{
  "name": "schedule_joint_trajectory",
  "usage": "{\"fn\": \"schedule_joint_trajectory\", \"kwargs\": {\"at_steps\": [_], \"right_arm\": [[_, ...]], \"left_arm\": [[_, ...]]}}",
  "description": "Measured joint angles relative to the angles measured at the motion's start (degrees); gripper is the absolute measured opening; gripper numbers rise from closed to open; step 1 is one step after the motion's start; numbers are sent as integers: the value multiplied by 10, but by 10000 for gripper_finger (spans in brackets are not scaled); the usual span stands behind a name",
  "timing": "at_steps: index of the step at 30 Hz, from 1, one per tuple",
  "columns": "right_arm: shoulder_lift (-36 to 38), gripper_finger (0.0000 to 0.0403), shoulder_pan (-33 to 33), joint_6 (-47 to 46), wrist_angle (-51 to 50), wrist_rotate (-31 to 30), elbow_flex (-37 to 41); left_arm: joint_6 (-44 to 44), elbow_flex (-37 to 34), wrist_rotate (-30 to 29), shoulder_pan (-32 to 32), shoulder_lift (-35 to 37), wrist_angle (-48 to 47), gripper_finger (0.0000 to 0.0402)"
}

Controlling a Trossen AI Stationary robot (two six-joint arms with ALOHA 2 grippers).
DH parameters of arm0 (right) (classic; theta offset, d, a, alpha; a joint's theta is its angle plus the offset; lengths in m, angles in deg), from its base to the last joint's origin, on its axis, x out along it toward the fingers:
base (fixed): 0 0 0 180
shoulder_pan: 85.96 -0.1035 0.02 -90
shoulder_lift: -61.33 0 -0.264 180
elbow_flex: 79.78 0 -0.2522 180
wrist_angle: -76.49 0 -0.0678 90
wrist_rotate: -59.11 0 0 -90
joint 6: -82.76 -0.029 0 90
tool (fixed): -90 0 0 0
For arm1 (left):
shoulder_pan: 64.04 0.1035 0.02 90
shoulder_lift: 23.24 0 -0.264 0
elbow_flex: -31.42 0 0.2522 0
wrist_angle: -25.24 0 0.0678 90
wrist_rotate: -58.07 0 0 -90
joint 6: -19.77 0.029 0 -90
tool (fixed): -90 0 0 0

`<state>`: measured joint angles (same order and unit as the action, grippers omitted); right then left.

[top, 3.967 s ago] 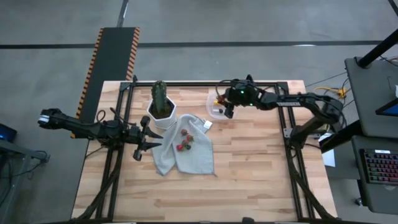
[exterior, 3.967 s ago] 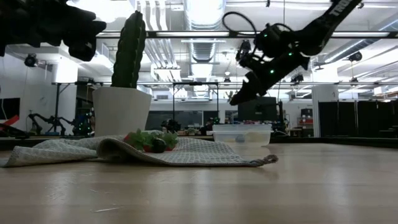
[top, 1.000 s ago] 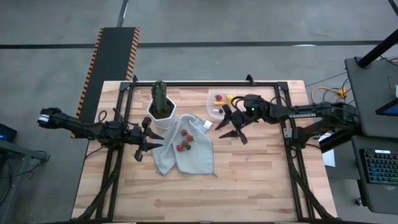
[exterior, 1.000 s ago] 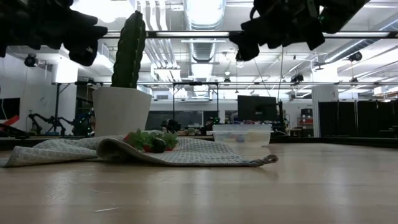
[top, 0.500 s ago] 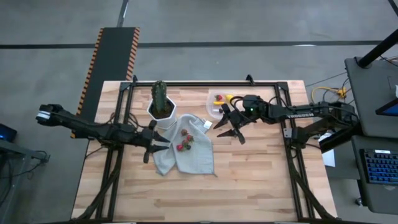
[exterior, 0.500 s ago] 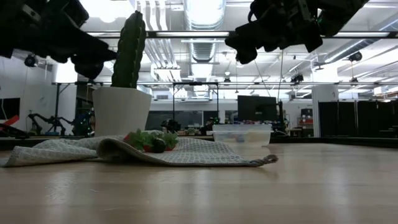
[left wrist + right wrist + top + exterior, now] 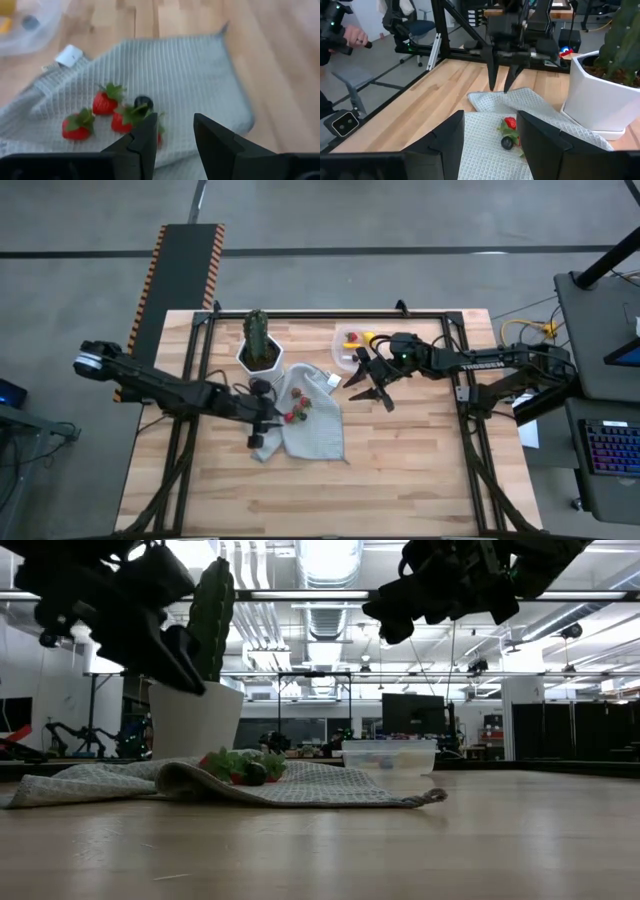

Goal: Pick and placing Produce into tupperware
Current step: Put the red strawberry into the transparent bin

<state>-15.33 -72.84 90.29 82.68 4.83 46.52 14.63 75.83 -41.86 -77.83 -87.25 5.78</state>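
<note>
Left gripper (image 7: 262, 420) has come down to hang over the grey cloth (image 7: 310, 430); right gripper (image 7: 368, 383) holds its place.

Left fingers (image 7: 145, 137) stand slightly apart, holding nothing, just above the strawberries (image 7: 105, 104) and a dark berry (image 7: 143, 102) (clustered mid-cloth); right gripper hovers beside the tupperware (image 7: 348, 347), fingers spread and empty; that container holds yellow pieces and sits near the white cactus pot (image 7: 260, 360).

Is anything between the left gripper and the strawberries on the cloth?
Nothing visible is. The left gripper, jaws open, hovers just short of the strawberries, which lie exposed on the cloth. The cactus pot stands off to one side of that line.
</note>
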Motion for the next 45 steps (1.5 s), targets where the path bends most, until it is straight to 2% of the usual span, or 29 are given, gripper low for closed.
{"fn": "schedule_joint_trajectory", "kwargs": {"at_steps": [7,15,21,32,45], "right_arm": [[0,171,0,0,0,0,0],[0,173,0,4,0,1,0],[0,172,0,4,0,1,0],[0,171,0,4,-1,1,0],[0,169,0,2,-2,1,0]], "left_arm": [[11,32,-6,0,-85,-44,113],[59,65,-28,0,-144,-52,113],[56,90,-29,0,-154,-103,121],[75,91,-29,1,-143,-102,178],[87,91,-51,10,-189,-78,180]]}}
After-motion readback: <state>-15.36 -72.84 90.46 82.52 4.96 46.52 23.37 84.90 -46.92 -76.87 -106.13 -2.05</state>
